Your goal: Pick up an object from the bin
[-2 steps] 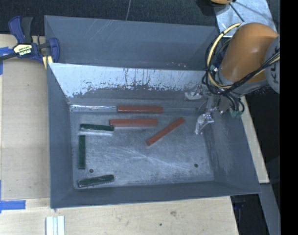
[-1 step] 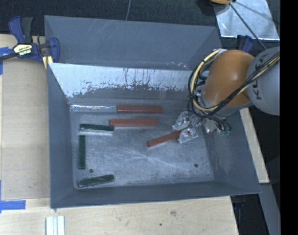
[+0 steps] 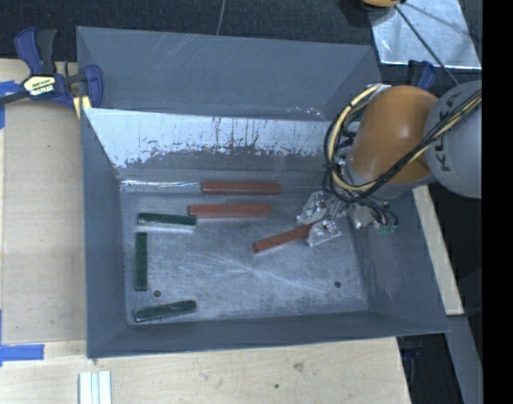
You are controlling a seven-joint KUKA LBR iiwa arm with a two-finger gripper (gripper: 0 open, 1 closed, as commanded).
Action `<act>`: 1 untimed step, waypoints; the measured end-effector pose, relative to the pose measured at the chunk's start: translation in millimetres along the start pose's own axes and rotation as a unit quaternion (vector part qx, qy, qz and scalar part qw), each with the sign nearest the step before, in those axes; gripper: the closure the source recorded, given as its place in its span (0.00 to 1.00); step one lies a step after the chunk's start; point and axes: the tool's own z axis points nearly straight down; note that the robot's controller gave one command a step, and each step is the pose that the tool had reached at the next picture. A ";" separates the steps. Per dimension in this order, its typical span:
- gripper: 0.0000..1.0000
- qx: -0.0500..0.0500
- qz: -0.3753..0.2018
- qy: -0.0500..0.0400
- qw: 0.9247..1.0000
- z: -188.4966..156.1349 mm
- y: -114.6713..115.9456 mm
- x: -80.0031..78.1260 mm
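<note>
Front of the bin (image 3: 239,333): a dark green stick (image 3: 164,310) lies near the front wall, left of centre, almost level with it.
Left side: an upright-lying green stick (image 3: 141,261) runs front to back along the left edge of the floor, apart from the first one.
Bare floor: the middle and the right front of the floor hold nothing but scuffed metal.
Tilted brown stick (image 3: 280,241): a reddish-brown stick lies right of centre, its right end raised toward the back and reaching the gripper.
Gripper (image 3: 322,228): low in the bin on its right side, right at the upper end of that tilted brown stick.
Grip: from where I stand I cannot tell how wide it is set, nor whether it has the stick.
Further back, left: a third green stick (image 3: 166,220) lies crosswise.
Beside it: a second brown stick (image 3: 229,211) lies just to its right, also crosswise.
Near the back wall: a third brown stick (image 3: 240,188) lies parallel, just behind.
Arm: the orange cover (image 3: 391,137) and black cables (image 3: 344,154) hang above the gripper.
</note>
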 end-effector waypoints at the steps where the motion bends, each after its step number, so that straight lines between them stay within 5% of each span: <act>1: 1.00 0.000 -0.037 0.000 0.999 -136.7 -13.9 -15.6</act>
